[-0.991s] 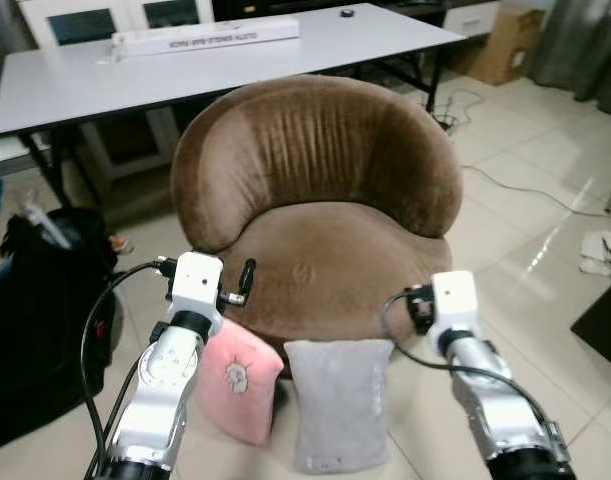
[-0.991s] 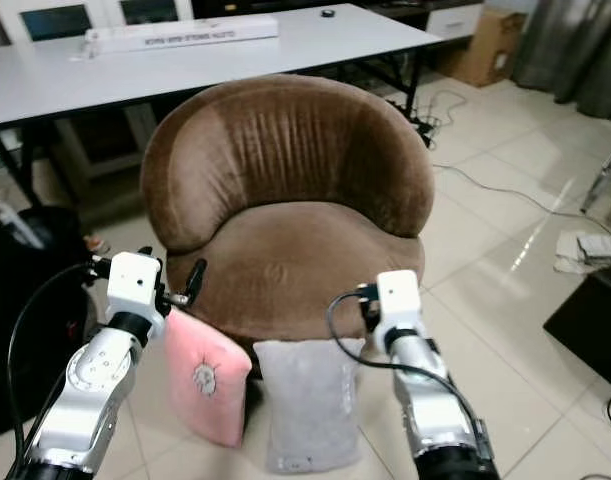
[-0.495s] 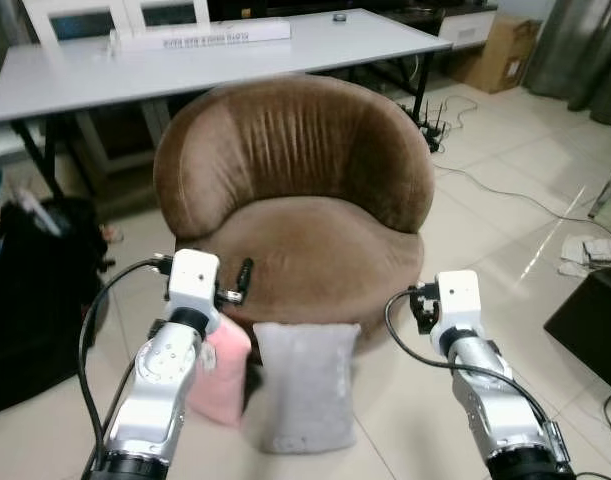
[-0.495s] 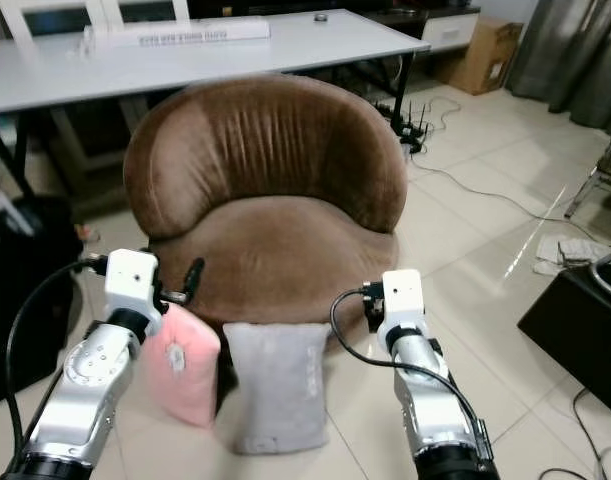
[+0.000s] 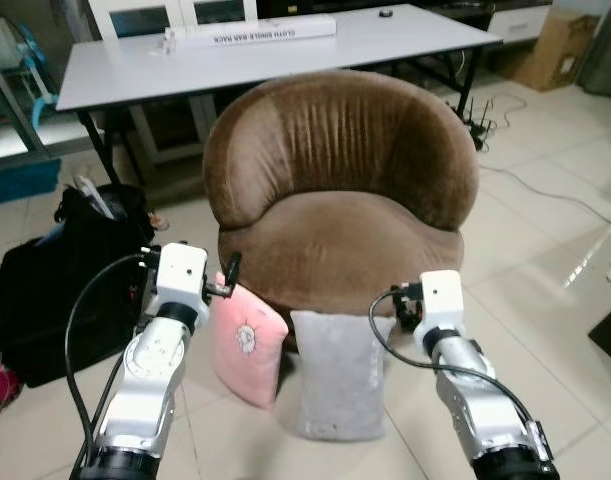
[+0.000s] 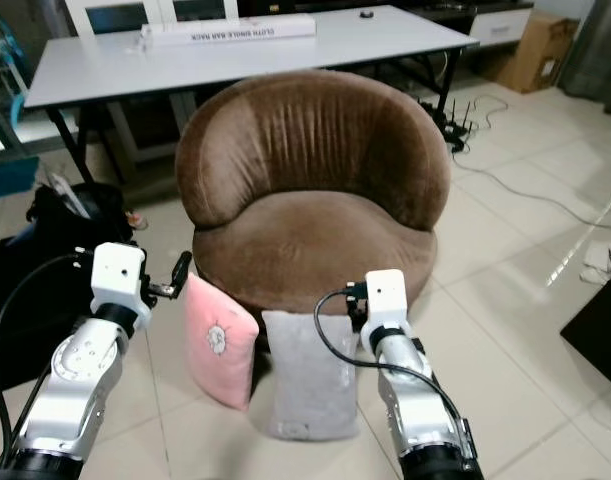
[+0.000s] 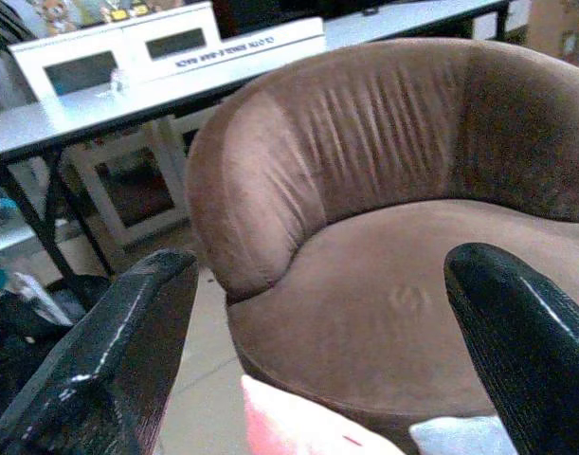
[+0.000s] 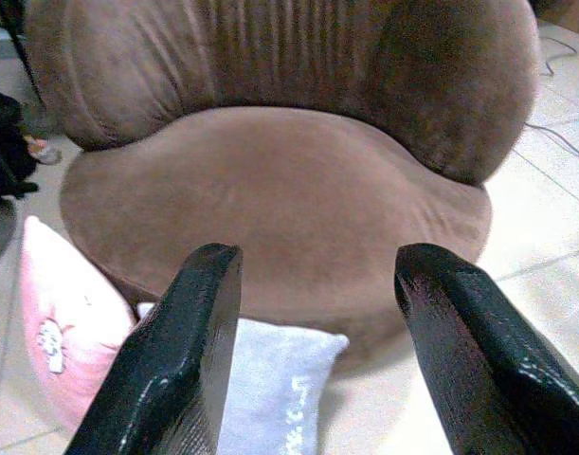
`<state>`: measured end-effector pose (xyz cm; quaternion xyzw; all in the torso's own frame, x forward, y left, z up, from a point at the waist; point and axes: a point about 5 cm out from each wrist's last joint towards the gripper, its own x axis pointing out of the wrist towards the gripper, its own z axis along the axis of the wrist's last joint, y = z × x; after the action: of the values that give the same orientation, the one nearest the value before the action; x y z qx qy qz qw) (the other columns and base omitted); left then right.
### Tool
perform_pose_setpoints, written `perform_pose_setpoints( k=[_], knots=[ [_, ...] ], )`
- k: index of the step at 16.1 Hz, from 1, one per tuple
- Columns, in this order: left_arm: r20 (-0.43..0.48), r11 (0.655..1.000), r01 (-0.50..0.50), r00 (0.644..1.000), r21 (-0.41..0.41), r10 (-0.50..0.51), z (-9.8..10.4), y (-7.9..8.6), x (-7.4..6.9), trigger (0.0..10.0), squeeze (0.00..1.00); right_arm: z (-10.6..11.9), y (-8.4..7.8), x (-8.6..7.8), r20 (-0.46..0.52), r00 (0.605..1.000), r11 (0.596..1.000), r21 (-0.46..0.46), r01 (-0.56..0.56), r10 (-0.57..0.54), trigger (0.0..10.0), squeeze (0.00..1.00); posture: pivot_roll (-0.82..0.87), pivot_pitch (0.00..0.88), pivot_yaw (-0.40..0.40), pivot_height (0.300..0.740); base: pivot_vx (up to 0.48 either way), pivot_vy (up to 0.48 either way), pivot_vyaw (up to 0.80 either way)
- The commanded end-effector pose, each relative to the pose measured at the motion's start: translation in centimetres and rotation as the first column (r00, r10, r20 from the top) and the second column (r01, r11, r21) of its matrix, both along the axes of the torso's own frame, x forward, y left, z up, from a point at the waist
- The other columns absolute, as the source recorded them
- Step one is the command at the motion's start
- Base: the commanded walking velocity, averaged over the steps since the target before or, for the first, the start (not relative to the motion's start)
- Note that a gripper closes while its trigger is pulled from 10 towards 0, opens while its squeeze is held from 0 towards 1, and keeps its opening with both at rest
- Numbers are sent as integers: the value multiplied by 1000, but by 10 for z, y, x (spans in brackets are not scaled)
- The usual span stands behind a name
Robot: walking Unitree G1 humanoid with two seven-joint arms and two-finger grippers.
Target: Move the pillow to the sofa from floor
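Brown sofa: a round, soft brown sofa (image 5: 340, 190) with a curved back stands on the tiled floor (image 5: 545, 250). Its seat is bare.
Left arm: the silver left arm is bent and raised in front of the robot. The left gripper (image 5: 225, 275) is up by the sofa's front left edge, just above the pink pillow.
Left jaws: wide apart in the left wrist view, with nothing between the two black fingers (image 7: 109, 351).
Right arm: the silver right arm is bent and raised too. The right gripper (image 8: 313, 351) points at the sofa seat, just over the top right corner of the grey pillow.
Right jaws: wide apart, holding nothing.
Pink pillow: the pink pillow (image 5: 247, 340) stands on the floor and leans on the front of the sofa. It has a small drawing on it.
Grey pillow: the grey pillow (image 5: 337, 372) stands on the floor just beside the pink one, on its right, also against the sofa front. It is plain, with a small mark near the bottom.
Bench: a long grey bench (image 5: 275, 50) is behind the sofa, with a long white box (image 5: 250, 30) on it.
Bag: a black bag (image 5: 60, 270) sits on the floor to the left of the sofa.
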<state>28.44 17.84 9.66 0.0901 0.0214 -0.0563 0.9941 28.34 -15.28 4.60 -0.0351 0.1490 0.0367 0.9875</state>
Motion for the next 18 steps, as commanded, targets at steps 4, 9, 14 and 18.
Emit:
perform_pose_setpoints(
  k=[4,9,14,18],
  knots=[
    [-2,1000,5,1000,-9,-5,0,-1,1,10000,0,3,-2,3,1,1000,1000,6,10,-10,10000,0,97,0,27,740,270,0,0],
    [-2,1000,0,1000,-18,-1,0,-2,1,10000,0,4,-2,5,14,1000,1000,-9,-7,7,10000,0,99,0,23,740,339,0,0],
    [-2,1000,9,1000,-15,-9,0,-3,2,10000,0,3,-4,3,9,1000,1000,-2,19,-19,10000,0,91,0,33,740,370,0,480],
    [-5,1000,23,1000,2,-23,-1,-6,2,10000,0,3,-5,3,10,1000,1000,-11,21,-21,10000,0,91,0,33,740,171,0,0]
  ],
)
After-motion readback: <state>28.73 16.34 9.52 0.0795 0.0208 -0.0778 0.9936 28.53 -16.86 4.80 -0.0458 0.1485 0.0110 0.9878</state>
